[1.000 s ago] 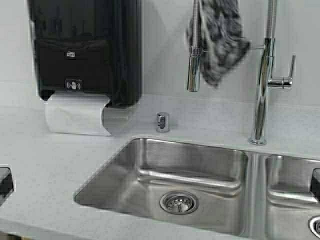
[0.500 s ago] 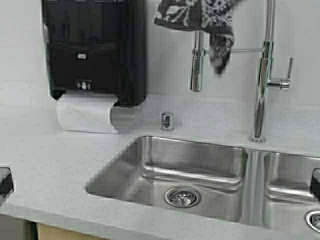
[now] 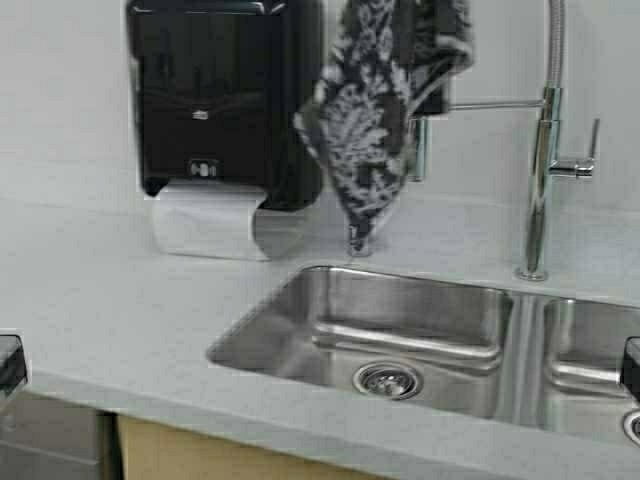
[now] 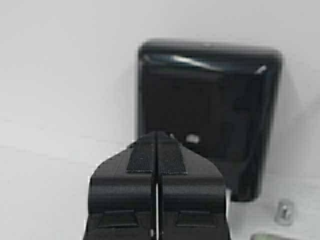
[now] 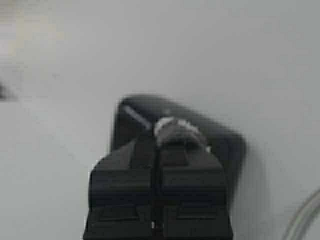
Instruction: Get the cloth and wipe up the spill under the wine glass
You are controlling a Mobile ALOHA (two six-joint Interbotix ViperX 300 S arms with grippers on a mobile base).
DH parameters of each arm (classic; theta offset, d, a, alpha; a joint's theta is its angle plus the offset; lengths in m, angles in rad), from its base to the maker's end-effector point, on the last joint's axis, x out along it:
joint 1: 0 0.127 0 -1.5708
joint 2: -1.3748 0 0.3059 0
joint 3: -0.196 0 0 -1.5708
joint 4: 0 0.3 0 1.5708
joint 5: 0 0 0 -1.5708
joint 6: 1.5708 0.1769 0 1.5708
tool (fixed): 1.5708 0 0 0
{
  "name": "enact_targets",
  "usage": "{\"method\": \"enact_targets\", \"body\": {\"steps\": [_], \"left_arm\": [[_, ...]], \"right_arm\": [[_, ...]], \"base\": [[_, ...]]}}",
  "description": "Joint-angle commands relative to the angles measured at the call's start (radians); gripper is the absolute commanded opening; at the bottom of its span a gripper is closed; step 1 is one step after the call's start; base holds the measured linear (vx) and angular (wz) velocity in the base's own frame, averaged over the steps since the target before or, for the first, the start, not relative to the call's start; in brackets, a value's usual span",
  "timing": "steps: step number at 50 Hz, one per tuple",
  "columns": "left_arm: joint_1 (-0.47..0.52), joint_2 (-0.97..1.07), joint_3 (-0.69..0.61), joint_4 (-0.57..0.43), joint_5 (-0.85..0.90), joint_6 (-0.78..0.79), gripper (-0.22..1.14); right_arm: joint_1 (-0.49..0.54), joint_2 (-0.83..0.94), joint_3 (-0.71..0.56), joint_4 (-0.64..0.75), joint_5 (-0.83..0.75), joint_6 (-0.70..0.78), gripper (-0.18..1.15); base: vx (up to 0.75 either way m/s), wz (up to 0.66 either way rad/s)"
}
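Observation:
The cloth (image 3: pixel 375 130), dark grey with a white leafy print, hangs in the air from the top edge of the high view, in front of the wall, and its tip reaches down near the counter behind the sink. In the right wrist view my right gripper (image 5: pixel 159 137) is shut on a small bunch of the cloth (image 5: pixel 175 131) at its fingertips. My left gripper (image 4: pixel 156 134) is shut with nothing in it and points toward the black dispenser (image 4: pixel 210 115). The wine glass and the spill are out of view.
A black paper towel dispenser (image 3: pixel 225 100) hangs on the wall with a white sheet (image 3: pixel 205 225) curling out below it. A double steel sink (image 3: pixel 400 340) is set in the pale counter (image 3: pixel 110 310). A tall chrome faucet (image 3: pixel 540 180) stands behind the sink.
The robot has moved: dispenser, sink and faucet have shifted right in the high view. The cloth has swung from the upper right leftward and now hangs lower, just right of the dispenser.

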Motion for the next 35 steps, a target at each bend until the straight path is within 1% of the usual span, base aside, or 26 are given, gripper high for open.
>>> {"method": "enact_targets", "body": {"steps": [1, 10, 18, 27, 35], "left_arm": [[0.000, 0.008, -0.012, -0.002, -0.005, -0.002, 0.02], [0.000, 0.008, -0.014, -0.003, -0.005, -0.003, 0.02], [0.000, 0.008, -0.017, -0.009, -0.005, -0.012, 0.02], [0.000, 0.008, -0.015, -0.009, -0.005, -0.014, 0.02], [0.000, 0.008, -0.017, -0.011, -0.005, -0.014, 0.02]], "right_arm": [[-0.002, -0.011, -0.017, 0.000, -0.005, -0.005, 0.09], [-0.002, -0.009, -0.008, 0.002, -0.005, -0.005, 0.09], [-0.002, -0.003, 0.017, 0.000, -0.008, -0.005, 0.09], [-0.002, 0.046, 0.020, 0.002, -0.021, -0.003, 0.09], [-0.002, 0.075, 0.049, 0.006, -0.060, 0.003, 0.09]], "base": [[-0.14, 0.14], [-0.15, 0.21], [-0.15, 0.33], [-0.12, 0.43], [-0.11, 0.59]]}}
